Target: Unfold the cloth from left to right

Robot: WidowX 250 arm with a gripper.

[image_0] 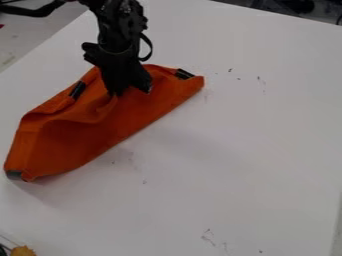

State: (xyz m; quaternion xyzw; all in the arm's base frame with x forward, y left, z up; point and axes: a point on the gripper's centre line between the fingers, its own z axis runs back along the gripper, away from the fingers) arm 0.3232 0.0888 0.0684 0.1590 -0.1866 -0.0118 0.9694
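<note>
My black gripper (132, 92) hangs down over the upper part of the orange cloth (127, 117), its two fingertips nearly closed, with orange fabric pinched between them. The tips hold the cloth. The cloth lies folded on the white table at the left, stretching from the lower left to the upper middle. A raised wrinkle runs through it just below the left fingertip. Dark patches mark its lower left corner, its upper left edge and its upper right corner. Part of its upper edge is hidden behind the gripper.
The white table (247, 150) extends right of and below the cloth, with small dark marks on its surface. A yellowish object (23, 251) sits at the lower left corner of the view. The table's edge runs diagonally across the upper left.
</note>
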